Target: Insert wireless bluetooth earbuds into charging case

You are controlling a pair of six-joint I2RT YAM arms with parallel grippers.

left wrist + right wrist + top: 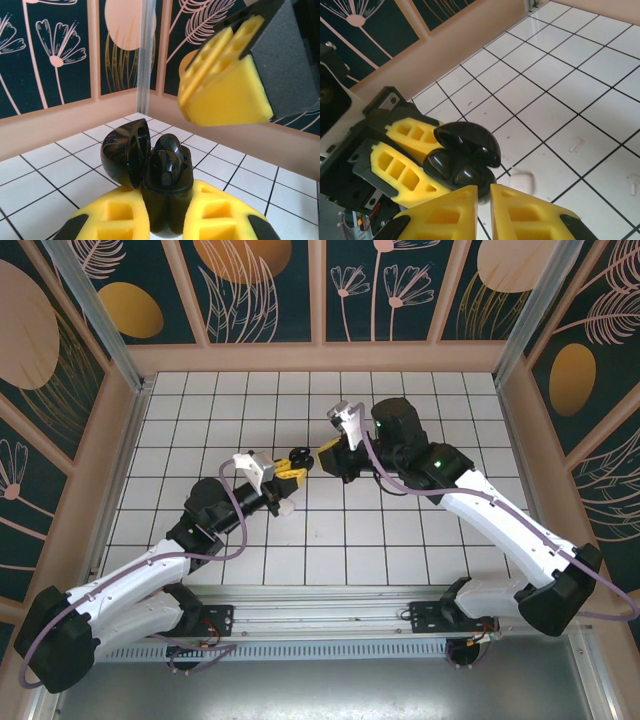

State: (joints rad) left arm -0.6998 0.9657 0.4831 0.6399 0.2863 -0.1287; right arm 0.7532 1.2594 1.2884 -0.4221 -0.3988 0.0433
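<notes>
Seemingly we're mid-insertion: our left hand (167,225) pinches the open glossy black charging case (465,150), two rounded black earbuds (167,167) seated inside; our right hand (485,200) hovers beside it, pressed together. Next calls for bringing our right hand to the black case.

Charging case (165,185): glossy black, lid and body alike; left gripper (165,212) and right gripper (484,197): yellow fingers on black mounts; floor tiles (400,540): white, dark grout lines in a square grid; earbud (522,181): black; walls (260,310): dark teal, peach floral and disc motifs, peach framing; left arm (130,590) and right arm (500,520): white links, black joints; cable (235,510): purple.
</notes>
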